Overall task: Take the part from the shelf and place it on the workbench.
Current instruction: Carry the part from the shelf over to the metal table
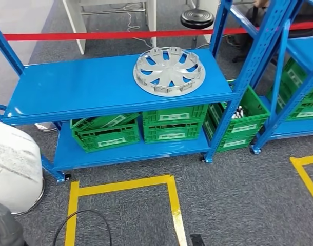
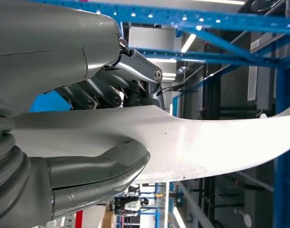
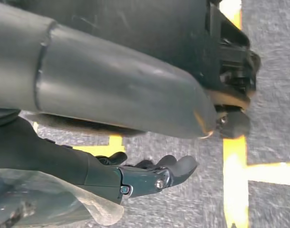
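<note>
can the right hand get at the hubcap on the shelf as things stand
Probably not yet. The hubcap lies in the open on the blue shelf with nothing over it, but the right hand hangs low over the taped floor, so the arm must lift and reach first.

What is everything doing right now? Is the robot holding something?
Left hand: gripping a white curved part, thumb on one side, fingers on the other.
Right hand: holding nothing, fingers loosely apart, over the floor.
Wheel cover: lying flat on the top shelf, untouched.
Green crates: sitting on the lower shelf.
</note>
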